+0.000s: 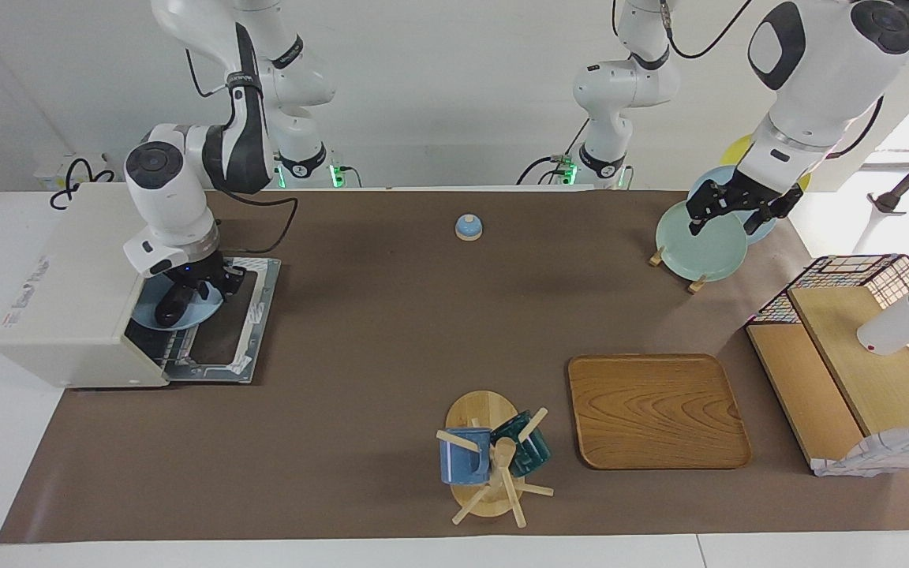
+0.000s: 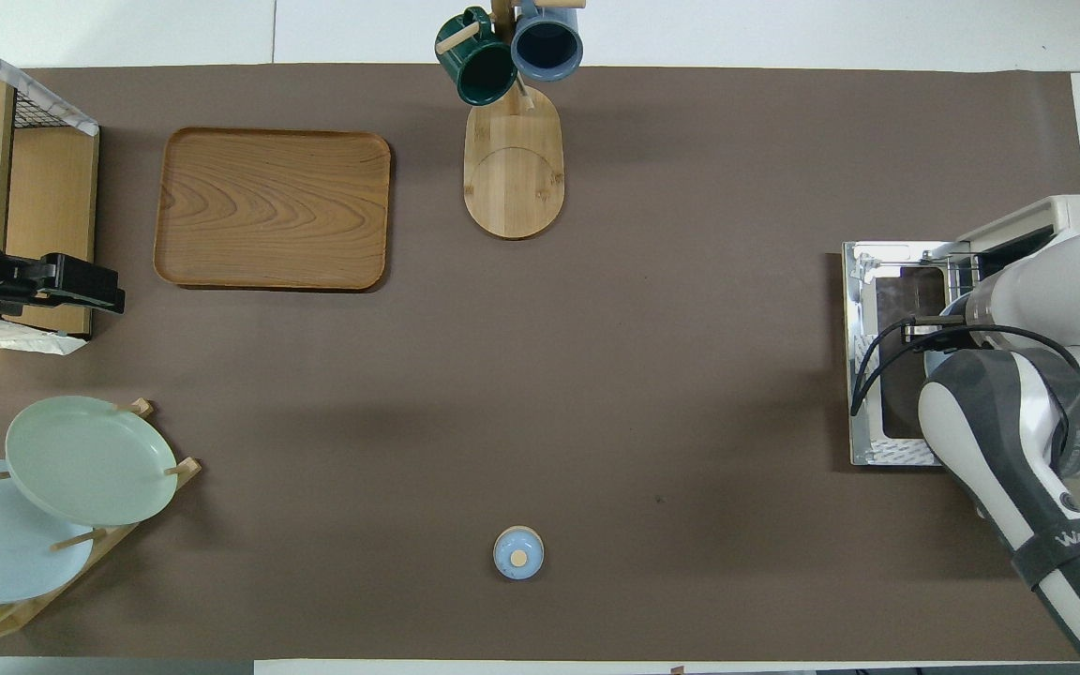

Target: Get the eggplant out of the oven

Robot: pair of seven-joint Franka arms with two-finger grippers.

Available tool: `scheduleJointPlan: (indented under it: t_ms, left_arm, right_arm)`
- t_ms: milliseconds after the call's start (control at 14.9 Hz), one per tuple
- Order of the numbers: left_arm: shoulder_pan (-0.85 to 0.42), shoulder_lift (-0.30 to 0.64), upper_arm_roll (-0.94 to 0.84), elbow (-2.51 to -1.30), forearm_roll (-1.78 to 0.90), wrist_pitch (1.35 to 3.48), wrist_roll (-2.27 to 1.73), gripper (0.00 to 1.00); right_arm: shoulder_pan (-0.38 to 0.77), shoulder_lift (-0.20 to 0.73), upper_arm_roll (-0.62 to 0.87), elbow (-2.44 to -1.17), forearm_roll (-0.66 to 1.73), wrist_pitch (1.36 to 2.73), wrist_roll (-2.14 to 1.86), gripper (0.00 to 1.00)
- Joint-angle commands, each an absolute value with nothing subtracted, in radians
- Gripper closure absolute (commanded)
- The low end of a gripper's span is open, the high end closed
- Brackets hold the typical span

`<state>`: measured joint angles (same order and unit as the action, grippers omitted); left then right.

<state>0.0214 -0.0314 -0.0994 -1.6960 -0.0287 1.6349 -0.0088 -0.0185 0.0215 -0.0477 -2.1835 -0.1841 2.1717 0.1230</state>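
The off-white oven (image 1: 76, 292) stands at the right arm's end of the table, its glass door (image 1: 237, 323) dropped flat. A light blue plate (image 1: 147, 312) sits in the oven's mouth. On it lies a dark glossy elongated shape, apparently the eggplant (image 1: 173, 314). My right gripper (image 1: 194, 296) is down on the plate at this shape, and I cannot tell them apart there. In the overhead view the right arm hides the plate and the gripper, and only the oven (image 2: 1065, 220) and door (image 2: 868, 375) show. My left gripper (image 1: 727, 222) waits open above the plate rack.
A rack with a green plate (image 1: 699, 244) stands at the left arm's end, beside a wire shelf with wooden boards (image 1: 857, 355). A wooden tray (image 1: 656, 410) and a mug tree (image 1: 490, 454) with two mugs lie farther from the robots. A small blue bell (image 1: 468, 227) sits nearer the robots.
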Motion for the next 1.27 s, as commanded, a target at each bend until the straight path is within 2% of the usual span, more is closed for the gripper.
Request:
scheduleJointPlan:
  t_ms: [0,134,201,335,736,1004,1204]
  left_arm:
    - [0.032,-0.038,-0.107,-1.695,-0.011,1.634,-0.017,0.0]
    - [0.032,-0.038,-0.107,-1.695,-0.011,1.634,-0.017,0.0]
    - [0.032,-0.038,-0.106,-1.695,-0.011,1.634,-0.017,0.0]
    - [0.032,-0.038,-0.107,-1.695,-0.011,1.634,-0.017,0.0]
    - [0.032,-0.038,-0.106,-1.695,-0.011,1.634,-0.017,0.0]
    - [0.032,-0.038,-0.106,-1.695,-0.011,1.634,-0.017,0.0]
    - [0.032,-0.038,-0.107,-1.695,-0.011,1.634,-0.017,0.0]
  right_arm:
    - [-0.028,-0.009,-0.041,-2.221,-0.19,2.2,0.152,0.68]
    - [-0.028,-0.018,-0.041,-2.239,-0.19,2.203,0.143,0.68]
    - [-0.028,-0.021,-0.041,-2.25,-0.19,2.209,0.141,0.75]
    - [-0.028,-0.023,-0.041,-2.252,-0.19,2.209,0.127,1.0]
    - [0.014,-0.02,-0.028,-2.218,-0.192,2.159,0.121,1.0]
    - [0.282,0.023,-0.014,-2.085,-0.189,2.063,0.319,1.0]
    - [0.452,0.148,-0.014,-1.895,-0.114,2.0,0.493,1.0]
